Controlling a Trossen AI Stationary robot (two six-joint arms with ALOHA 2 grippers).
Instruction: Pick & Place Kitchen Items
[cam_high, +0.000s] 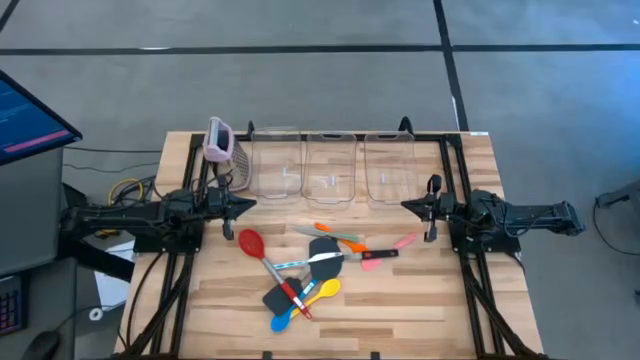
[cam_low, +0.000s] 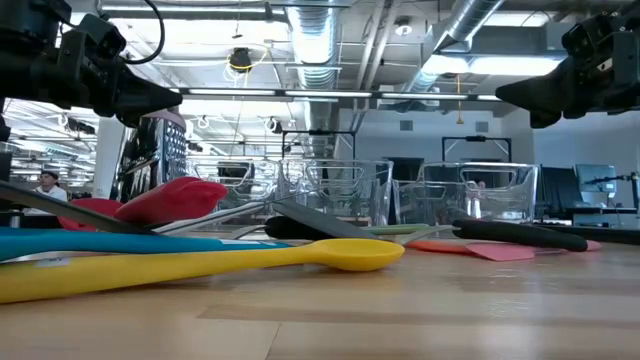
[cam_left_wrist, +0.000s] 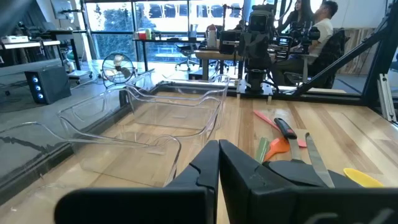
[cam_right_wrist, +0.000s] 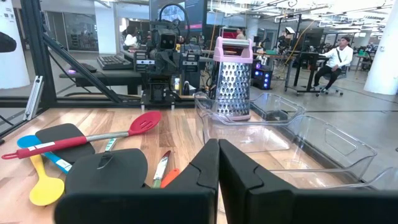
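1. Left hand (cam_high: 246, 204) hangs above the desk's (cam_high: 420, 300) left side, fingers pressed together, nothing in it. Right hand (cam_high: 408, 206) mirrors it on the right side, also clamped on nothing. Both point inward at each other, which looks like a parked start pose.
2. Kitchen items all lie loose in one heap at desk centre-front, between the arms: red spoon (cam_high: 250, 242), yellow spoon (cam_high: 326, 290), blue spoon (cam_high: 282, 322), black spatula (cam_high: 325, 251), orange spatula (cam_high: 335, 233), pink spatula (cam_high: 404, 241).
3. They overlap, handles crossing, so single picks need an exposed handle end; the pink spatula at the pile's right edge looks the easiest first grab.
4. Three clear bins (cam_high: 332, 165) sit in a row along the back, nothing in them; likely drop targets.
5. Grater (cam_high: 219, 140) stands upright left of the bins, well apart from the pile.
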